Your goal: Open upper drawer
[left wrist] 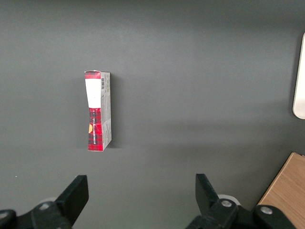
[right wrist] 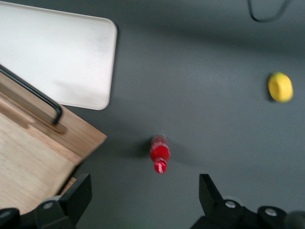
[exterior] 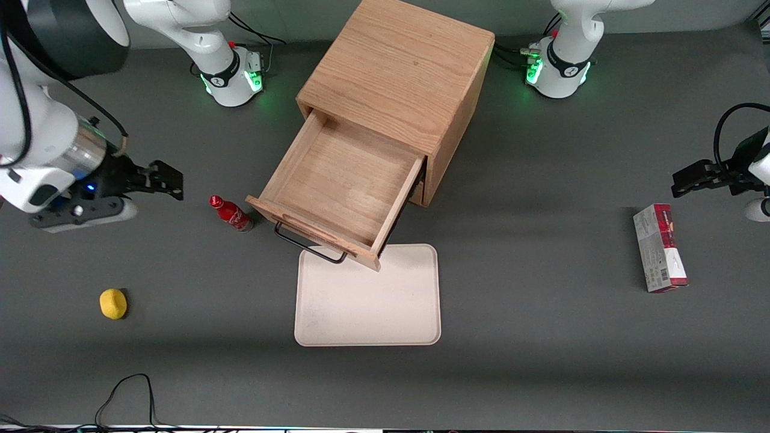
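The oak upper drawer [exterior: 337,180] stands pulled far out of the wooden cabinet [exterior: 400,72]. Its box is empty and its long black wire pull [exterior: 307,243] hangs over the edge of the white tray. The drawer's front and pull [right wrist: 33,98] also show in the right wrist view. The lower drawer is hidden under it. My right gripper [exterior: 171,180] is open and empty. It hovers above the table toward the working arm's end, well away from the pull, with a red bottle between it and the drawer.
A red bottle [exterior: 230,213] stands beside the drawer's front corner; it also shows in the right wrist view [right wrist: 159,153]. A white tray [exterior: 367,297] lies in front of the drawer. A yellow lemon [exterior: 112,303] lies nearer the front camera. A red-and-grey box [exterior: 659,248] lies toward the parked arm's end.
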Available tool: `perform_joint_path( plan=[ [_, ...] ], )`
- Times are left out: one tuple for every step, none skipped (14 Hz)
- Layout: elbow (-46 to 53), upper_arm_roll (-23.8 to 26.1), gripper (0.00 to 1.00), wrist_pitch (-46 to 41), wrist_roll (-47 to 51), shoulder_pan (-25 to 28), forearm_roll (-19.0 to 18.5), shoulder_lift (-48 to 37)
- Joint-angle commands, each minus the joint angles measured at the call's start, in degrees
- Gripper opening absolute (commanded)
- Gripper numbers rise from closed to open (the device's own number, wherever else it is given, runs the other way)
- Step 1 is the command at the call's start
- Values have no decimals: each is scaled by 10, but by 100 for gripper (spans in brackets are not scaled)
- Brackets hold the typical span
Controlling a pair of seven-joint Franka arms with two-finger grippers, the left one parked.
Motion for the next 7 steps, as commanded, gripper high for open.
perform_joint_path(
  plan=[
    [-140, -39, 100, 46, 37, 3, 47, -115],
    [-175, -41, 100, 55, 37, 3, 47, -146],
    [-190, -47, 100, 54, 37, 3, 46, -161],
    [-194, -49, 100, 49, 34, 3, 45, -168],
    [-199, -54, 100, 48, 28, 3, 45, -173],
    [-198, -59, 100, 47, 28, 3, 45, -171],
    [-194, -59, 100, 47, 28, 3, 45, -165]
  ],
)
